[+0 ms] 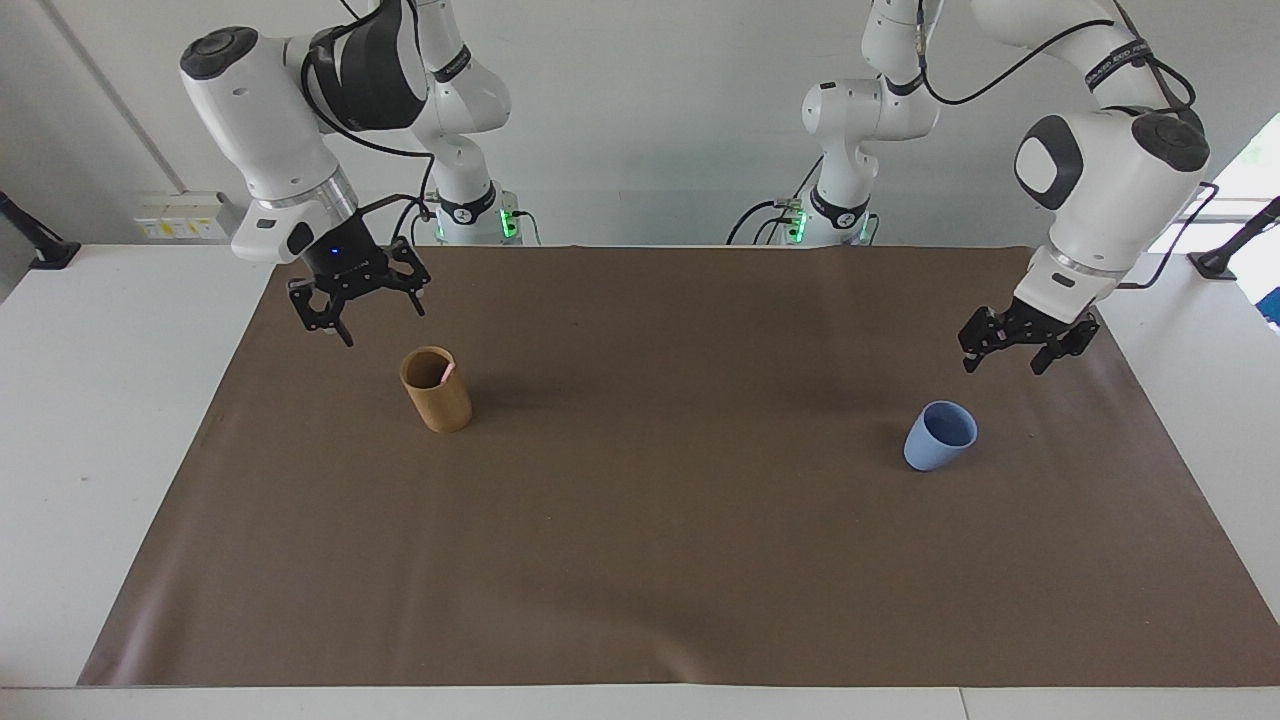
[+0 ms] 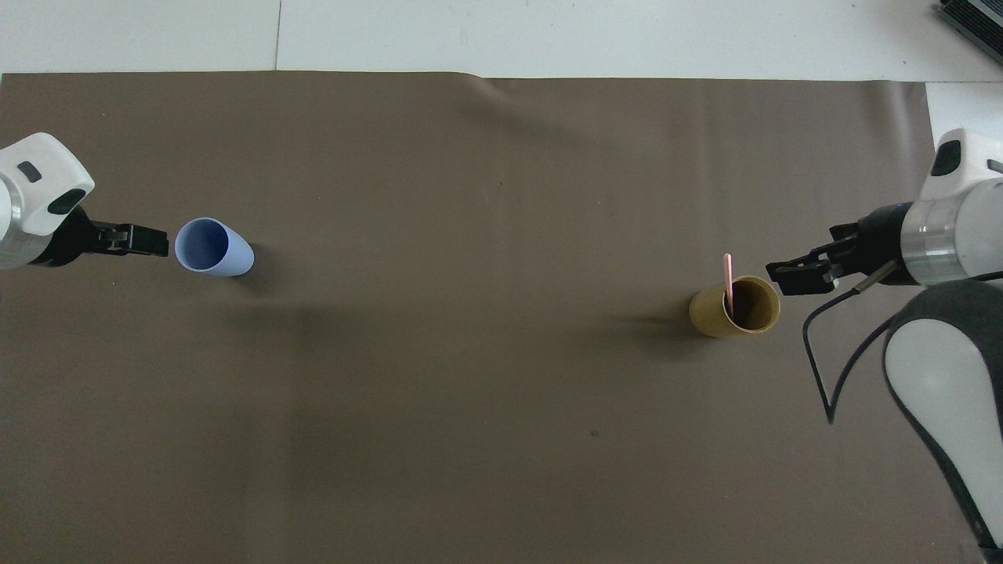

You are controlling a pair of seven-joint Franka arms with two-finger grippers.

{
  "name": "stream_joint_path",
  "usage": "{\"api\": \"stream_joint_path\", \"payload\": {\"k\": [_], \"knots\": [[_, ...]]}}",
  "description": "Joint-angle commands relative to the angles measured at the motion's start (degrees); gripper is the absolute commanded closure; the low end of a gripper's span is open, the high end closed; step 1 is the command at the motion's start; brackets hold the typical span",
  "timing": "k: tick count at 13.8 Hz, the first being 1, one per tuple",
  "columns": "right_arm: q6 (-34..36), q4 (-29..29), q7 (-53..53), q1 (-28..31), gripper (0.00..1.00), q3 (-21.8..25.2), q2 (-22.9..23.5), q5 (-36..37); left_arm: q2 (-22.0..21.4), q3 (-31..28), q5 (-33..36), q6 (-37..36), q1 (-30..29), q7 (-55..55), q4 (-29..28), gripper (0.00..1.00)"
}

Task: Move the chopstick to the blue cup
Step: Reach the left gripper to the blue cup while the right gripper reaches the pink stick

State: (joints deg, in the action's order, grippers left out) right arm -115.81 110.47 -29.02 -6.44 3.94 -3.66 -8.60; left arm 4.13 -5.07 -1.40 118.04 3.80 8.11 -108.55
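Chopstick [image 2: 728,278] standing in tan holder [image 1: 437,392], tip leaning away from robots; right claw [image 1: 372,318] and left claw [image 1: 1003,358] hanging apart, empty; blue cup [image 1: 940,436] upright.

The scene is evenly and brightly lit. Daylight is let in by a window [image 1: 1240,170] at the left arm's end. Soft shadows are cast on the brown mat [image 1: 650,560]. Both views are rendered sharp, without glare.

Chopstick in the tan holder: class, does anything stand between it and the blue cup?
Nothing visible does. The chopstick stands in the tan holder toward the right arm's end; only bare brown mat separates it from the blue cup.
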Motion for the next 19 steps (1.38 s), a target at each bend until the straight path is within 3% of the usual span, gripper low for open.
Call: {"api": "stream_joint_path", "payload": {"k": [1, 6, 10, 15, 17, 18, 19], "knots": [[-5.8, 3.2, -3.6, -0.3, 0.0, -0.2, 1.1, -2.2, 3.6, 0.3, 0.1, 6.2, -0.4, 1.2, -1.7, 0.0], [-11.3, 6.7, -6.2, -1.6, 0.0, -0.2, 2.6, -3.4, 6.5, 0.3, -3.6, 9.7, -0.4, 1.2, -2.7, 0.0], [-13.4, 8.8, -6.2, -2.9, 0.0, -0.2, 2.6, -3.5, 6.2, 0.5, -4.9, 9.7, -0.3, 1.4, -5.0, 0.26], [-13.9, 9.3, -6.1, -3.0, 0.0, -0.2, 2.6, -3.5, 7.3, 0.5, -7.2, 10.1, 0.0, 1.6, -5.0, 0.36], [-13.9, 9.3, -6.1, -3.8, 0.04, -0.2, 2.6, -3.4, 7.3, 0.4, -7.9, 9.8, 0.2, 1.6, -4.8, 0.54], [-13.9, 9.3, -6.1, -3.8, 0.17, -0.2, 2.6, -3.5, 7.3, 0.4, -7.9, 9.4, 0.2, 1.6, -4.8, 0.62], [-13.9, 9.3, -6.1, -3.8, 0.3, -0.2, 2.6, -3.5, 7.3, 0.4, -7.9, 9.2, 0.2, 1.3, -4.7, 0.79]]}}
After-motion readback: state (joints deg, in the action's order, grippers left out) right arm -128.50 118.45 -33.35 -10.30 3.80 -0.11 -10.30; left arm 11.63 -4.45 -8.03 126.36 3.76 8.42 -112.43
